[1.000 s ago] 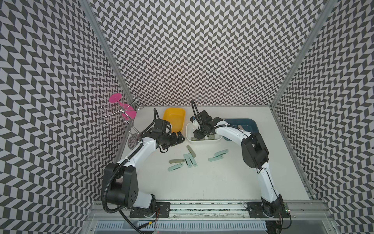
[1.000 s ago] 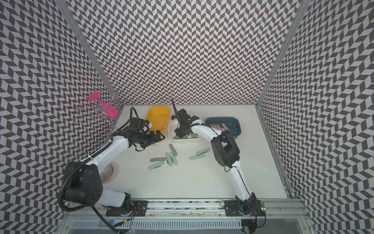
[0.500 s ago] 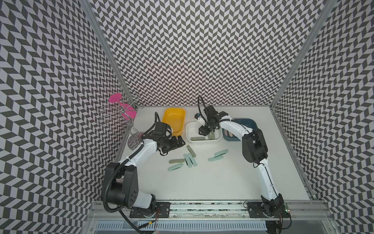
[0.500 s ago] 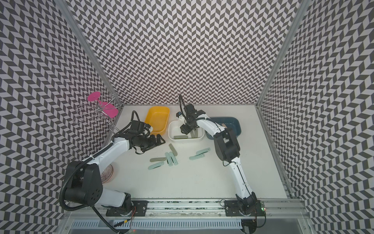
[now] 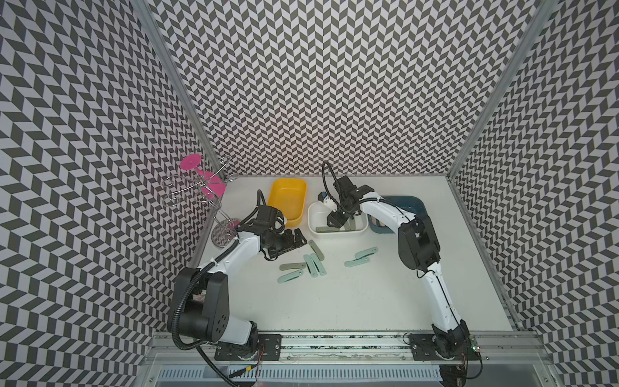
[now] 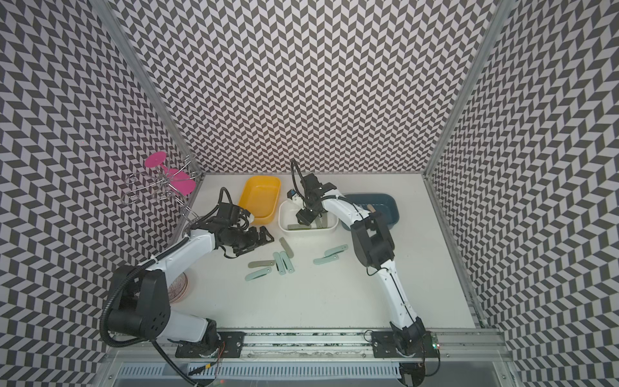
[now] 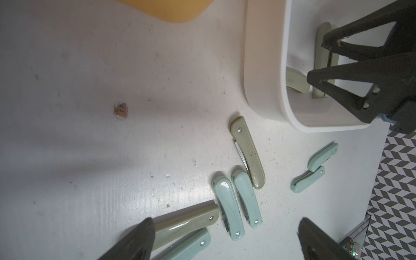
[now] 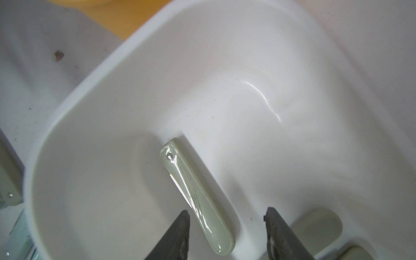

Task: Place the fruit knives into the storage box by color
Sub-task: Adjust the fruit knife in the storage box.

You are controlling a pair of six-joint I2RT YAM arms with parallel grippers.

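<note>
Right gripper hangs inside the white box, its 2 dark fingers apart and released, gripping nothing. A sage fruit knife lies flat on the box floor just under the fingertips. Parts of 2 more sage knives show beside it in the same box.

On the table in front of the white box lie 7 loose knives. 1 sage-green bar lies nearest the box, and a second sage-green bar lies farther out. 2 mint-blue knives lie side by side between them, and a single mint knife lies just beyond. A mint pair lies apart, toward the right arm's side, the 2 end to end.

Low over the table beside the farther sage-green bar, the left gripper has its jaws spread wide and empty. The yellow box and the dark blue box flank the white one. A wire rack with pink discs stands at the table's left edge.
</note>
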